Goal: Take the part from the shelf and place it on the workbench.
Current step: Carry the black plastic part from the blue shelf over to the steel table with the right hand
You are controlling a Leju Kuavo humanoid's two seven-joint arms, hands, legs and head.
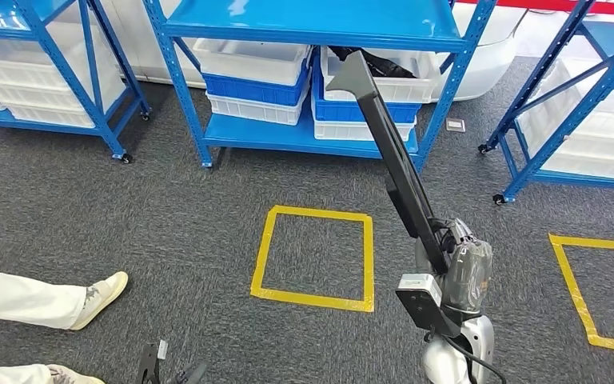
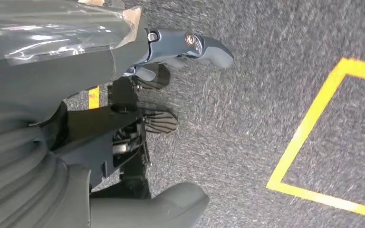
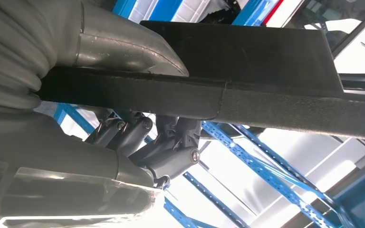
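Right hand [image 1: 457, 268] clamped on the long black flat-sided part [image 1: 390, 144], angled toward twelve o'clock over open grey carpet [image 1: 168, 224]; left hand [image 2: 171, 57] holds nothing, fingers apart.

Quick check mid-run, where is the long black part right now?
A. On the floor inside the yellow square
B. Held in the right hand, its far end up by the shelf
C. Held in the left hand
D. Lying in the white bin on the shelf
B: the right hand grips the long black part, whose far end points up toward the blue shelf; the right wrist view shows the fingers wrapped around it.

Yellow tape square [image 1: 312, 258] on grey carpet [image 1: 168, 216]; person's shoe [image 1: 101, 297] nearby
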